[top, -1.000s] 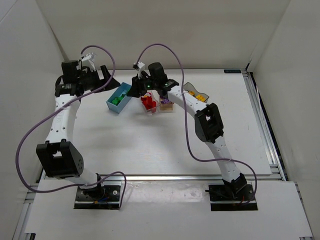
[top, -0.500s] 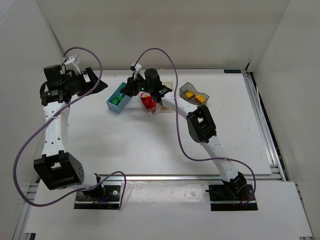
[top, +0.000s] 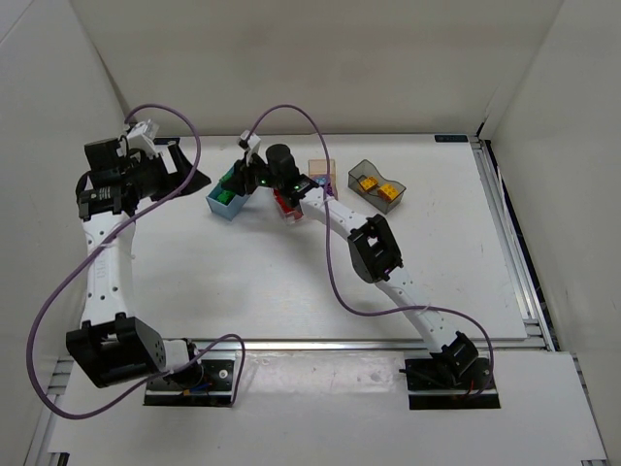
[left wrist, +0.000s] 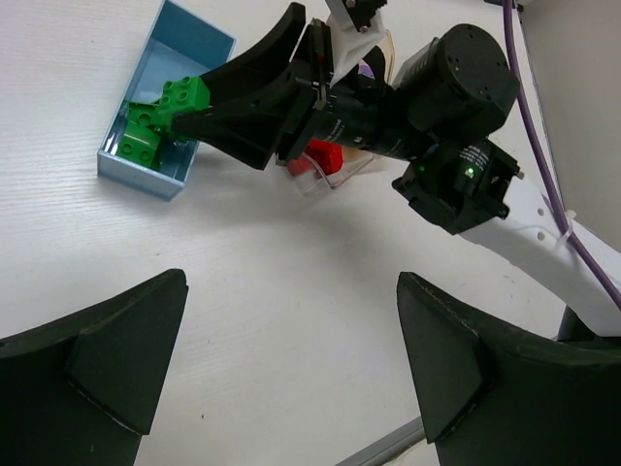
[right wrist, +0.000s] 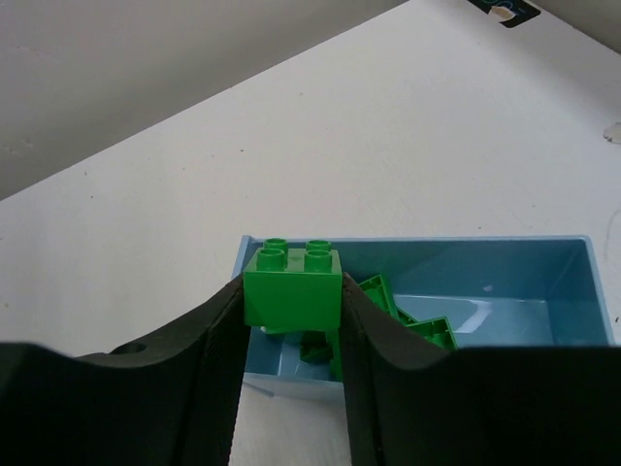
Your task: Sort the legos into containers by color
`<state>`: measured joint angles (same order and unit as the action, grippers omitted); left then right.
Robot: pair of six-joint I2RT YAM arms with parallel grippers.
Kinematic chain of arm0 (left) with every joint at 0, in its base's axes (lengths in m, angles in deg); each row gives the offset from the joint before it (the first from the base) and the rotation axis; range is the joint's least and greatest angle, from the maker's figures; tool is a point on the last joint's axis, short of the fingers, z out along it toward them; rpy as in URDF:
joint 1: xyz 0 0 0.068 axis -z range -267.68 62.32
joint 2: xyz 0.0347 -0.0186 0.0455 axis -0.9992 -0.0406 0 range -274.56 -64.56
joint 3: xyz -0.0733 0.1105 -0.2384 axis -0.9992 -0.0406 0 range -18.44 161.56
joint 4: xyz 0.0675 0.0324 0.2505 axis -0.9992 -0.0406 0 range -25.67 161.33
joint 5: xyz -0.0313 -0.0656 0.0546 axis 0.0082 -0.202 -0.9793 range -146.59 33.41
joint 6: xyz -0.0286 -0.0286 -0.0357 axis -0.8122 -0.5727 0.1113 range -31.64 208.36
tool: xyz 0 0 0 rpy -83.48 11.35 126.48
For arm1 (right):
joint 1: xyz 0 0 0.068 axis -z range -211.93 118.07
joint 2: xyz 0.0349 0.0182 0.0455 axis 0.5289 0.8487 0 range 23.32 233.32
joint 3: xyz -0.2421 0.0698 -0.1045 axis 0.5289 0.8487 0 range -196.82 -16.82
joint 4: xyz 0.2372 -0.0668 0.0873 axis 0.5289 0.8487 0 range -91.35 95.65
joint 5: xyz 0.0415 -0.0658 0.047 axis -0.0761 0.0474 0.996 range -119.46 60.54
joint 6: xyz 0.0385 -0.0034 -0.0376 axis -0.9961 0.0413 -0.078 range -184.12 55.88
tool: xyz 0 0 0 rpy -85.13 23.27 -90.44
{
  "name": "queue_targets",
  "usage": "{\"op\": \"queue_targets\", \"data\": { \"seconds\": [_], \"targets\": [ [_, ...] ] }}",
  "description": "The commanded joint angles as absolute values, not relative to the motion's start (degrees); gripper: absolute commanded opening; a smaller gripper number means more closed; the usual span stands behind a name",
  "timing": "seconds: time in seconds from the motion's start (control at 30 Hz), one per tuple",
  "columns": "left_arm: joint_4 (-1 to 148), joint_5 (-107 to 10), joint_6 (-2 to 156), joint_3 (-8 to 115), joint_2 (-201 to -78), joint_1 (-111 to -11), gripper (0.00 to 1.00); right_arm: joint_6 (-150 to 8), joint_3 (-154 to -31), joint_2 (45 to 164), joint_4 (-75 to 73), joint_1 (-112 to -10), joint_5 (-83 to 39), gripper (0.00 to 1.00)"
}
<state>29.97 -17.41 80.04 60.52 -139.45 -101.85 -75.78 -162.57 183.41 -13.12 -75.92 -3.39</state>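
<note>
My right gripper (top: 240,181) is shut on a green lego (right wrist: 291,284) and holds it just above the near end of the light blue bin (right wrist: 485,262). The bin has several green legos (right wrist: 417,325) in it. The left wrist view shows the same: the held green lego (left wrist: 184,97) over the blue bin (left wrist: 146,177). My left gripper (top: 189,165) is open and empty, left of the bin and above the table (left wrist: 291,282). Red legos (left wrist: 320,155) lie in the clear bin (top: 289,212). The peach bin (top: 320,172) and the grey bin (top: 376,186) with yellow and orange legos stand further right.
The four bins stand in a row across the far middle of the white table. White walls close the back and sides. A metal rail (top: 514,243) runs along the right edge. Purple cables loop above both arms.
My right gripper has swung left from the right edge of the light blue bin to further over it, uncovering the peach bin. My left gripper has drawn back to the left.
</note>
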Motion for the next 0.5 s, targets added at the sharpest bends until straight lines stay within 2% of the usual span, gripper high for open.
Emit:
{"op": "queue_targets", "data": {
  "seconds": [0.0, 0.2, 0.4, 0.47],
  "targets": [
    [28.53, -18.00, 81.41, 59.87, -135.75, -102.44, 0.99, -73.88, -165.71, 184.07, -14.97, -75.96, -4.93, 0.42],
    [28.35, -18.79, 80.71, 60.05, -136.19, -102.27, 0.99, -72.56, -166.24, 184.51, -13.57, -76.05, -5.38, 0.75],
    [28.88, -18.53, 80.53, 60.84, -136.45, -102.35, 0.99, -71.24, -160.55, 179.95, -13.66, -74.74, -3.62, 0.91],
    [29.40, -18.79, 80.71, 61.01, -136.54, -102.35, 0.99, -71.94, -155.98, 174.07, -13.31, -73.34, -3.18, 0.94]
  ]
}}
